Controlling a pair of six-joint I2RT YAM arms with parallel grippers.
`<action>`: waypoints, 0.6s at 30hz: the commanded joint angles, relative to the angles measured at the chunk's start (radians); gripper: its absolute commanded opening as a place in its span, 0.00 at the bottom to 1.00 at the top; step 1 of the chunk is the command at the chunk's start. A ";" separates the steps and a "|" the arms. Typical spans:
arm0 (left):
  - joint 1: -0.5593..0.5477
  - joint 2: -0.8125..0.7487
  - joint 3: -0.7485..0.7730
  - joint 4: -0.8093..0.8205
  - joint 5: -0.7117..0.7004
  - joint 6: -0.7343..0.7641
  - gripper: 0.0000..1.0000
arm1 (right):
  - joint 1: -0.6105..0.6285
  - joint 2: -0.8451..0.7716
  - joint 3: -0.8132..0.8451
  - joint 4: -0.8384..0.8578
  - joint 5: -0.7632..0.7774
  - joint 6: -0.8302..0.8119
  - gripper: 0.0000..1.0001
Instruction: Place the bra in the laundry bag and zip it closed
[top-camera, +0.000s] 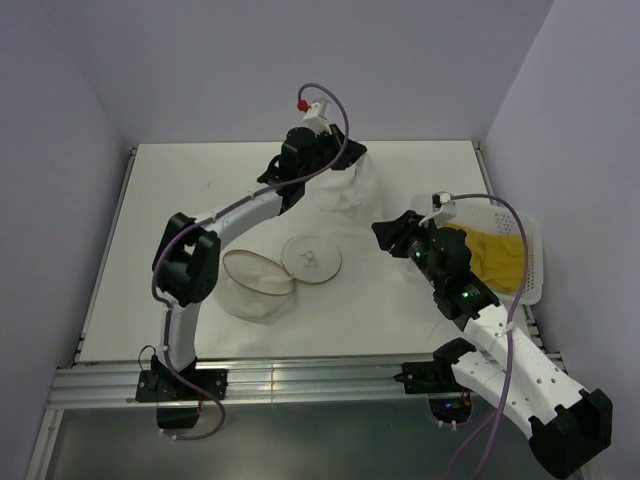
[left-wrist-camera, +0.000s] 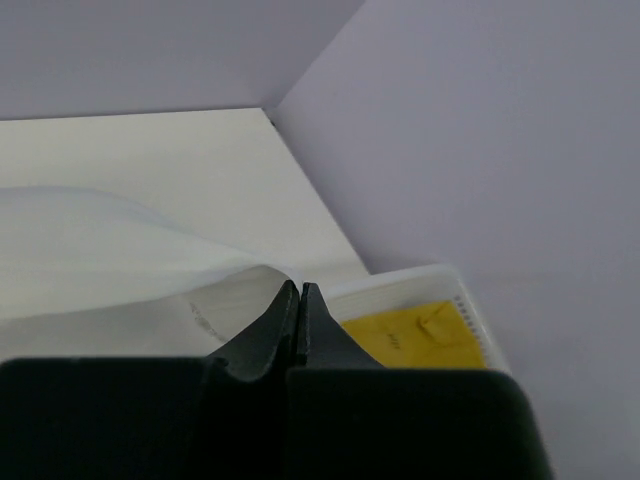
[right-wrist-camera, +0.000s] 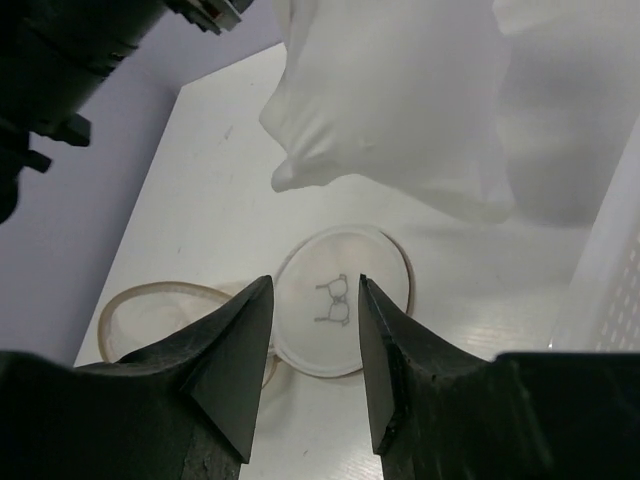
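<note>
The mustard-yellow bra (top-camera: 493, 255) lies in a white basket (top-camera: 536, 268) at the right; it also shows in the left wrist view (left-wrist-camera: 420, 335). The round white mesh laundry bag (top-camera: 258, 285) lies open mid-table, its round lid (top-camera: 312, 258) with a bra icon flipped beside it, also seen in the right wrist view (right-wrist-camera: 340, 310). My left gripper (top-camera: 333, 166) is shut on a white cloth (top-camera: 358, 185) and holds it up at the back. My right gripper (top-camera: 385, 234) is open and empty, above the table right of the lid, left of the basket.
The held white cloth (right-wrist-camera: 400, 100) hangs between the bag and the basket. The basket rim (left-wrist-camera: 400, 290) sits against the right wall. Walls close the table at the back and both sides.
</note>
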 joint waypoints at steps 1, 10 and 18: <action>-0.014 -0.123 0.002 -0.053 0.110 0.038 0.00 | -0.006 -0.020 0.087 0.021 0.015 -0.075 0.47; -0.052 -0.443 -0.106 -0.329 0.193 0.129 0.00 | -0.098 -0.103 0.158 0.012 -0.276 -0.236 0.58; -0.071 -0.764 -0.278 -0.498 0.249 0.109 0.00 | -0.096 -0.232 0.166 0.008 -0.590 -0.259 0.77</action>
